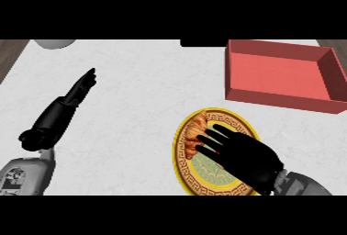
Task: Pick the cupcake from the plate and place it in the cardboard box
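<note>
Two hands show above the pale counter (pixel 136 92), and only one of them matters for the coming move. The right hand (pixel 244 153) hangs over the yellow-rimmed plate (pixel 186 179) at the near right, its fingers (pixel 215 137) straight and spread, pointing far and left, curled round nothing. The cupcake (pixel 196 133), an orange-brown lump, lies on the far-left part of the plate, just beyond and to the left of those fingertips; whether they touch it cannot be told from this view, since the hand covers part of it. What shows of the cupcake runs roughly near-to-far along the plate's left rim, so the fingers point across it rather than along it. The cardboard box (pixel 281 94), red with an open top, sits at the far right, a little apart from the plate's far edge. The left hand (pixel 78 92) rests well away at the left of the counter, fingers straight and pointing far, holding nothing; it is much farther from the cupcake than the right hand is. As I judge it, the pick is not yet made: the right hand would need to shift slightly far and left so the thumb and fingers come either side of the cupcake, close round it, then carry it far and right to the box.
</note>
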